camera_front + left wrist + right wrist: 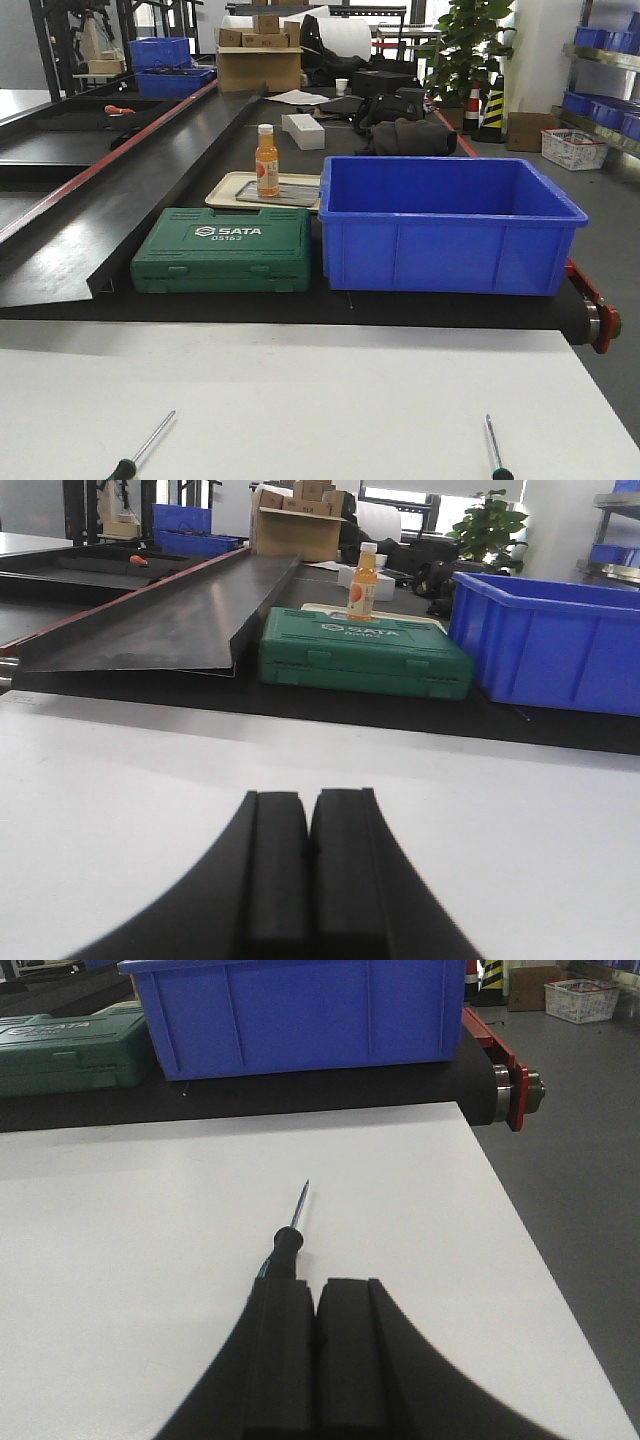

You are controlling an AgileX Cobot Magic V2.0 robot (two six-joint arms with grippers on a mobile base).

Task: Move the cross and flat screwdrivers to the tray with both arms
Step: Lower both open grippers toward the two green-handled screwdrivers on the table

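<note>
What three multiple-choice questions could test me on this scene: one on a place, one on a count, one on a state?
1. Where does the orange bottle stand? A on the beige tray behind the green case; B in the blue bin; C on the floor.
2. How many screwdrivers lie on the white table? A one; B two; C four.
3. How is the right gripper? A wide open; B clamped on the bottle; C shut, holding nothing.
Answers: A, its base sits on that tray; B, one lies left and one right; C, its fingers meet with no gap.
</note>
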